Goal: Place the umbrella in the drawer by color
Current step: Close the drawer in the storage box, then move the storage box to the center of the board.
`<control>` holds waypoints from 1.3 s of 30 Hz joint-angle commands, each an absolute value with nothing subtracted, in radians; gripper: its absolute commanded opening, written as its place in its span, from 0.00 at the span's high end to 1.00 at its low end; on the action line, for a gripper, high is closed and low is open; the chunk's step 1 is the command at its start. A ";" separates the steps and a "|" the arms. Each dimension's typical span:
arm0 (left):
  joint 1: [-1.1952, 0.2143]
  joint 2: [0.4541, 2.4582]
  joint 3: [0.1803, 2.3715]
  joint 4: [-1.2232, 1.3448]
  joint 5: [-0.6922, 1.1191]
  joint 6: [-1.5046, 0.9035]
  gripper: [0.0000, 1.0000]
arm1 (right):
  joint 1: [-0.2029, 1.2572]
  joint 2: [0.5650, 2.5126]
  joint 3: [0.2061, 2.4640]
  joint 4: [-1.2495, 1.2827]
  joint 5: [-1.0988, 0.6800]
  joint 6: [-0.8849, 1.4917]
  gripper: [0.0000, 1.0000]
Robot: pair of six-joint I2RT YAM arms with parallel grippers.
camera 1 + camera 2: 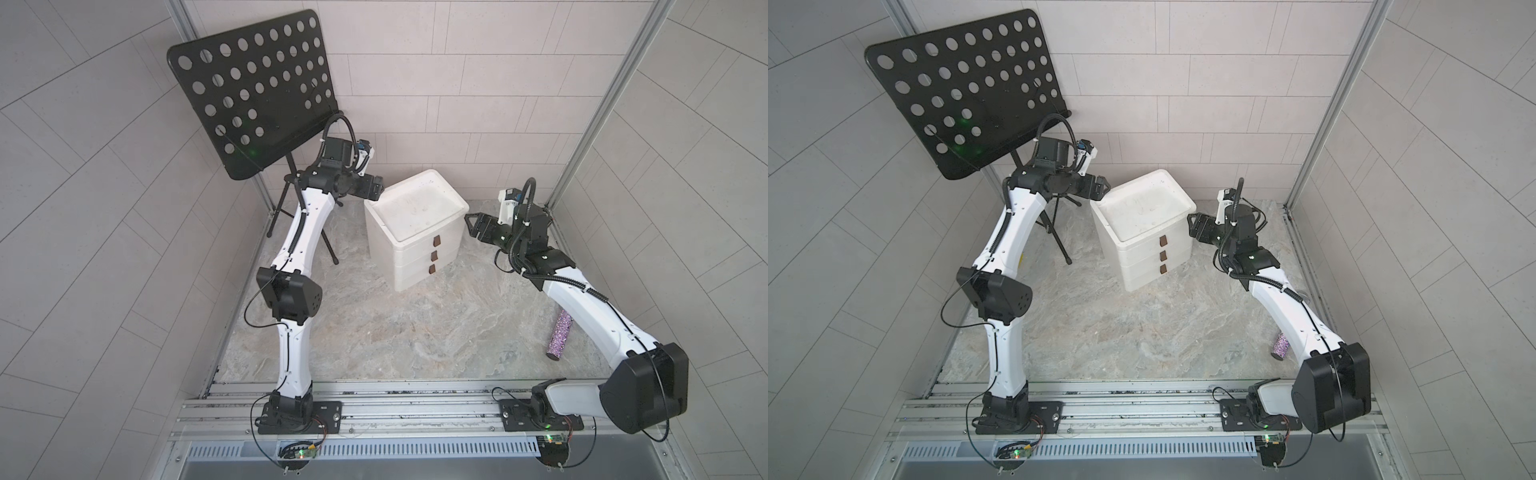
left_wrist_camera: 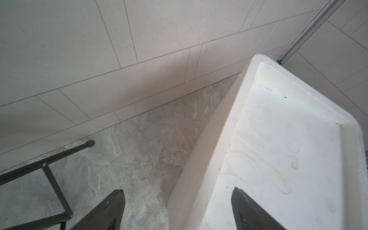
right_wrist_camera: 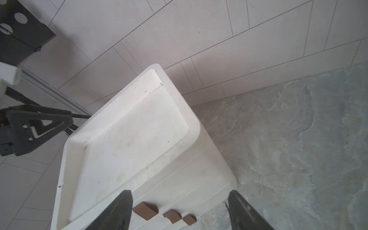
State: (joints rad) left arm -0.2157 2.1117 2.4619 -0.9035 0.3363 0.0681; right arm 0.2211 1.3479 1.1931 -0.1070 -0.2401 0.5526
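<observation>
Nearest the lens, the aluminium rail (image 1: 395, 409) carries both arm bases. Beyond it an open stretch of marbled floor (image 1: 395, 332) runs up to the white drawer chest (image 1: 415, 216). The chest stands near the back wall, turned slightly, with its three brown handles (image 1: 434, 254) facing the rail and all drawers shut.

The umbrella (image 1: 560, 334), a folded purple glitter cylinder, lies on the floor well to the right of the chest. It is close to the floor's right edge and just beside the right arm's long link. Its long axis runs from rail to back wall, leaning a little right, with the dark cap end toward the rail.

The left gripper (image 1: 378, 190) hovers at the chest's rear left top corner. The right gripper (image 1: 471, 225) hovers just off the chest's right side. A black music stand (image 1: 249, 91) fills the left back corner.

In the left wrist view, the left gripper (image 2: 177, 190) is spread wide and empty, one finger over the floor and one over the chest's recessed top.

In the right wrist view, the right gripper (image 3: 179, 192) is likewise spread and empty, and the handles show between its fingers.
</observation>
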 commanded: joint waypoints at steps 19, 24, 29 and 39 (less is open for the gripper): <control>-0.116 1.940 2.259 -1.026 0.401 -0.217 0.05 | 0.195 1.917 1.981 -0.522 -0.291 0.314 0.21; -0.117 1.886 2.163 -0.988 0.425 -0.261 0.05 | 0.192 2.024 2.124 -0.573 -0.333 0.312 0.22; -0.132 1.865 2.087 -0.948 0.450 -0.295 0.05 | 0.193 2.088 2.184 -0.586 -0.384 0.340 0.22; -0.195 1.892 2.077 -0.916 0.461 -0.315 0.04 | 0.209 2.112 2.169 -0.587 -0.446 0.350 0.24</control>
